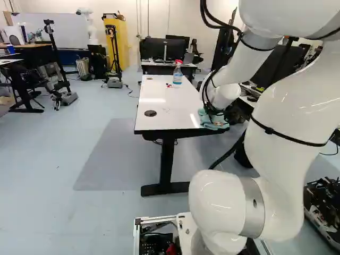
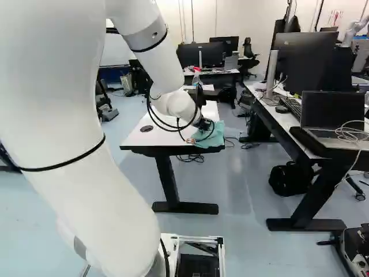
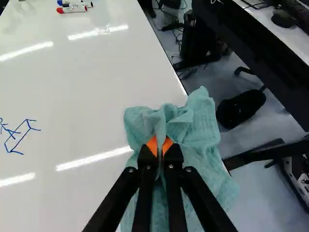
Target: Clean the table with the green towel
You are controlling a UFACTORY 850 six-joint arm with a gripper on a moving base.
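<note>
At the near right corner of the white table (image 1: 164, 119), my gripper (image 2: 204, 124) is low over the green towel (image 2: 215, 136). In the wrist view the gripper (image 3: 161, 146) is shut on a pinched fold of the towel (image 3: 200, 128), its orange pads pressing from both sides. The cloth is bunched around the fingers, part on the tabletop (image 3: 96, 92) and part over the table's edge. Blue ink lines (image 3: 19, 136) mark the surface beside the towel.
Markers (image 3: 73, 7) lie farther up the table, near a spray bottle (image 1: 177, 74). A desk (image 2: 288, 124) with a laptop (image 2: 333, 118) and monitor stands to the right, a black bag (image 2: 288, 179) under it. Dark round cap (image 1: 151, 113) in the tabletop.
</note>
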